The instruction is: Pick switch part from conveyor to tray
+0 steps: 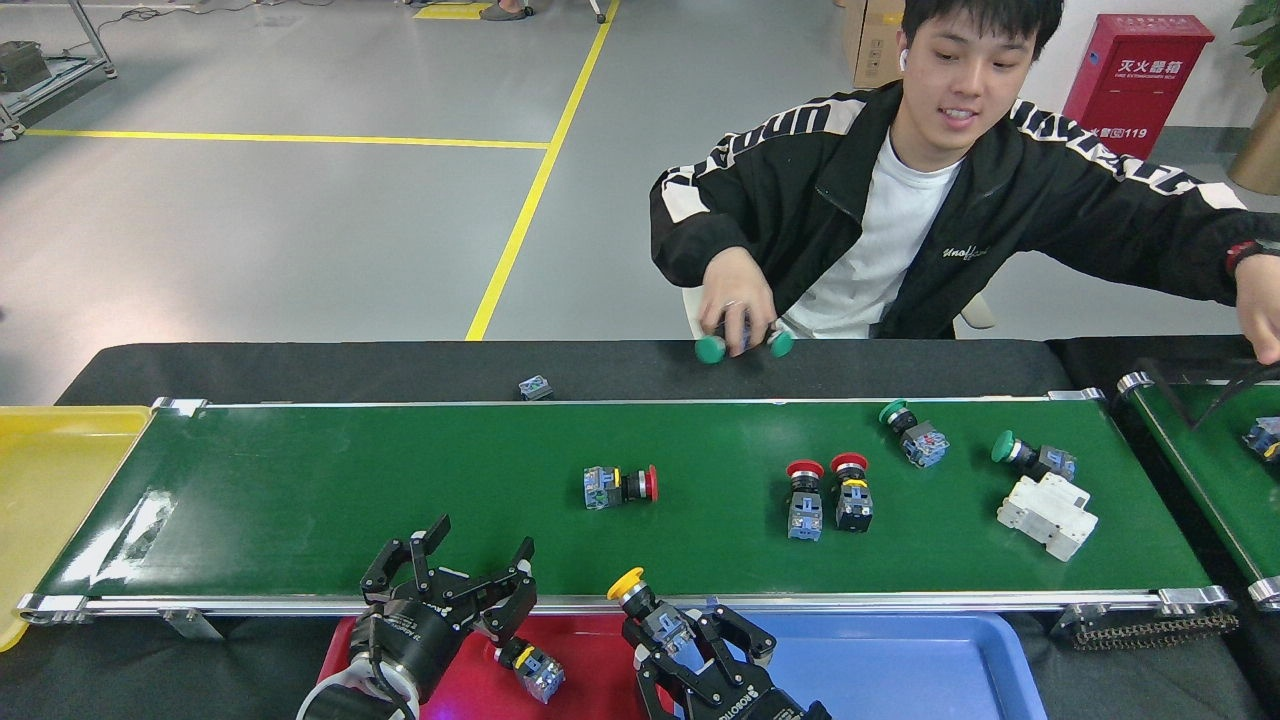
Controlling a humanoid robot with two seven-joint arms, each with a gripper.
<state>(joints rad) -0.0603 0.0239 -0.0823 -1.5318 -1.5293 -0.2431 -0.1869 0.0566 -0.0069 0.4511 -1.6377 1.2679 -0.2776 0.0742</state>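
Head view: right pincer (668, 640) clamped on a yellow switch (640, 598) over the gap between red tray (600, 650) and blue tray (900, 660).
Left pincer (470, 575) stood apart, empty, at the conveyor (350, 500) edge. Released there, the switch could catch a tray rim and drop between trays.

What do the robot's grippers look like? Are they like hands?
Not quite like hands. Each arm ends in a black metal claw. The left gripper has two angular fingers built from open, linked bars, on a round black body with small pale lettering and a white wrist section below. The right gripper is the same black linked-bar design, with pale lettering on its body too.
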